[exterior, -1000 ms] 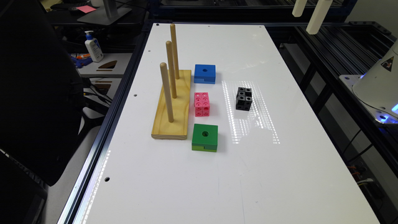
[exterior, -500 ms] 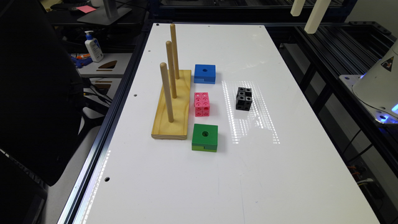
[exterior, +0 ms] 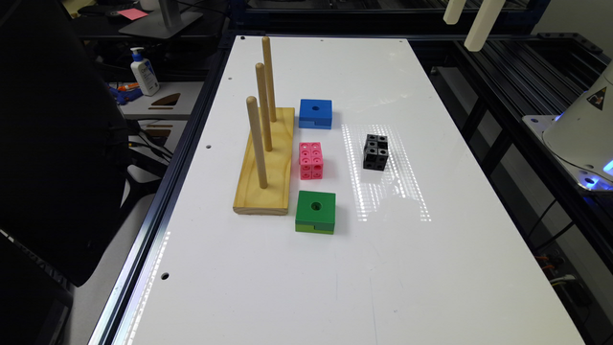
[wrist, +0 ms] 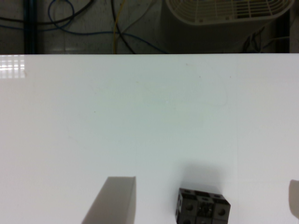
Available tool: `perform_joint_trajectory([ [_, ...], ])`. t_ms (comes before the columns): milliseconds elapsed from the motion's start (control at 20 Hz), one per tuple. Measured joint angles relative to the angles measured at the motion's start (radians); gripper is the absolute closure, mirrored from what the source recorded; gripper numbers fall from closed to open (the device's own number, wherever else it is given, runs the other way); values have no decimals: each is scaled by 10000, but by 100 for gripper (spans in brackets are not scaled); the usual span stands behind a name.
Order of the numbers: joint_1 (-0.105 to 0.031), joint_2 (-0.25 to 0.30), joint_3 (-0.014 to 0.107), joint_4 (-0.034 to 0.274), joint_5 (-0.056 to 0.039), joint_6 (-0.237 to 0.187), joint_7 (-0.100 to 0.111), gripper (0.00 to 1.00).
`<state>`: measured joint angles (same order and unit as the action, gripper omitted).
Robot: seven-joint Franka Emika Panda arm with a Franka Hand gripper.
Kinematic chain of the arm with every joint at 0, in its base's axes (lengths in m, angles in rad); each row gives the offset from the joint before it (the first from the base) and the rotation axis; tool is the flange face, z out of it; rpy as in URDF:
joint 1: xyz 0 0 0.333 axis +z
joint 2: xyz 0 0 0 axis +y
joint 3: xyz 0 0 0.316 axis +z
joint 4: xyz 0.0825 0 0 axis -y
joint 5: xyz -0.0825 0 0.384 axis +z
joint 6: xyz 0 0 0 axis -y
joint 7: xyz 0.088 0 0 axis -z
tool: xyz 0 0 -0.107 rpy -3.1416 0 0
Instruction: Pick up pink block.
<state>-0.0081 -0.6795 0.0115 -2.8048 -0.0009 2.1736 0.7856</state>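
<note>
pegboard (exterior: pixel 268 165) at exterior view's left, three blocks (exterior: pixel 311 160) beside it

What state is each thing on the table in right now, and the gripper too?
pink block: flat on the table, untouched, between the blue and green blocks.
blue block: flat, hole up.
green block: flat, hole up.
black block: resting on the table, apart from the others.
peg stand: three pegs upright, all bare.
gripper: open, holding nothing, the black block in its view.

Pink block (exterior: pixel 311 160): bright pink joined cubes, round-holed faces; flat on worktop (exterior: pixel 297 278), between blue and green blocks.
</note>
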Motion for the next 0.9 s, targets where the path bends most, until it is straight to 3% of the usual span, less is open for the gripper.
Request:
perform_joint_trajectory([
  [250,0,112,12,56,1,114,1,0],
  [550,0,664,23,313,1,465,3,0],
  [900,-3,1153,30,737,1,510,4,0],
])
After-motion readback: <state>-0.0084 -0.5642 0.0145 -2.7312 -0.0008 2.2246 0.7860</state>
